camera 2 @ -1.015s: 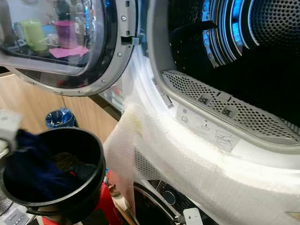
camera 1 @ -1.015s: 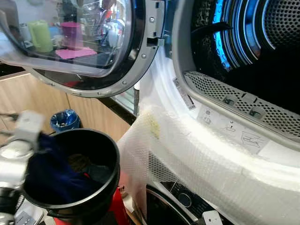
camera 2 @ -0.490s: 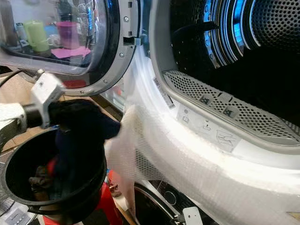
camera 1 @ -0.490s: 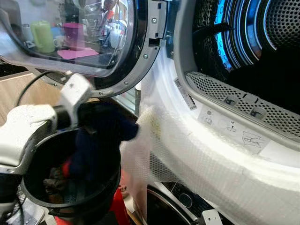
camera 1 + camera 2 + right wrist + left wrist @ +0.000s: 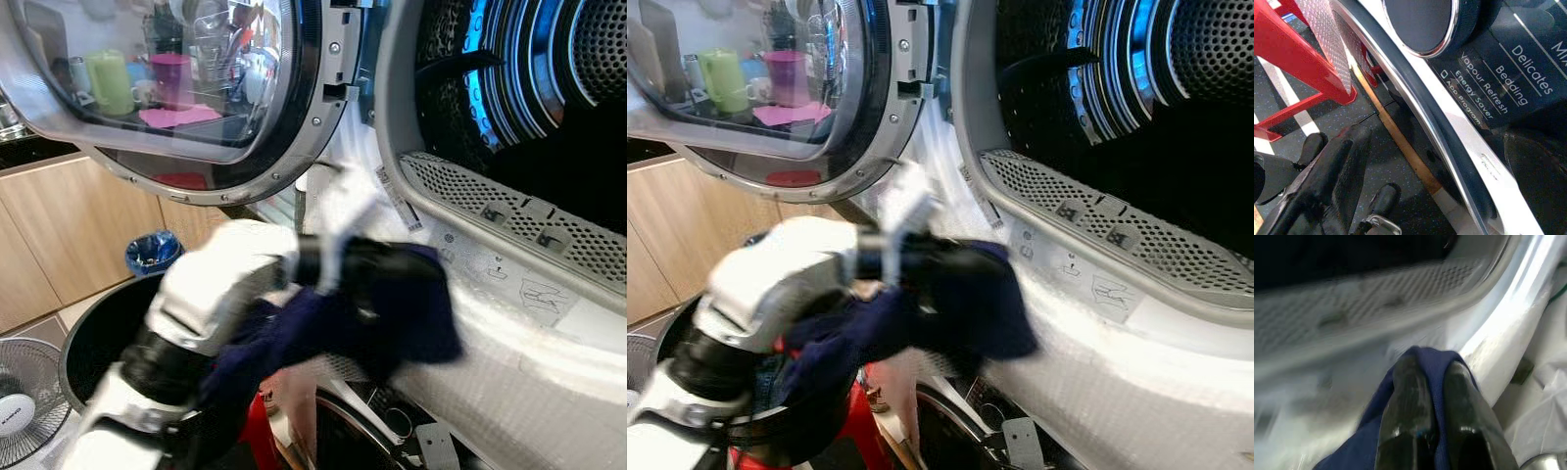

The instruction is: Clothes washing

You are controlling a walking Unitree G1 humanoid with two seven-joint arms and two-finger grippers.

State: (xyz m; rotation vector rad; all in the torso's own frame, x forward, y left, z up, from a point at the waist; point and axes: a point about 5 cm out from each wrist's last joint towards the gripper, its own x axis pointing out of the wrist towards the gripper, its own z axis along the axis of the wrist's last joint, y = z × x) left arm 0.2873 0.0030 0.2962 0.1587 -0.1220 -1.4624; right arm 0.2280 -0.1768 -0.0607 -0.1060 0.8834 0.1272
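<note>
Left end effector (image 5: 1432,382) is clamped on a dark blue garment (image 5: 392,313); in the left wrist view both black fingers (image 5: 1410,406) sit close together with the blue cloth pinched between and wrapped over the tips. In the head views the left arm (image 5: 211,294) reaches from about 8 o'clock toward centre, motion-blurred, and carries the garment in front of the white front rim of the washing machine (image 5: 549,362), just below the perforated grey lip (image 5: 509,211) of the drum opening. The garment's tail trails back toward 7 o'clock, over the black bucket (image 5: 83,338), which sits low at 8 o'clock on something red (image 5: 857,436). The drum (image 5: 549,88) is open at 1–2 o'clock, dark inside with blue-lit ribs. The machine's round glass door (image 5: 186,88) is swung open at 10–11 o'clock; green and pink cups are seen in its glass. Bubble wrap covers the machine's front below the opening. A small blue-lined bin (image 5: 152,252) stands on the floor by the wooden cabinets at 9 o'clock, and a white fan (image 5: 24,397) is at the 8 o'clock edge. Right end effector (image 5: 1327,181) hangs low beside a lower machine's control panel (image 5: 1513,83), printed "Delicates", "Bedding", over a dark speckled floor near a red frame (image 5: 1298,54); can't tell whether its fingers are open or closed.
</note>
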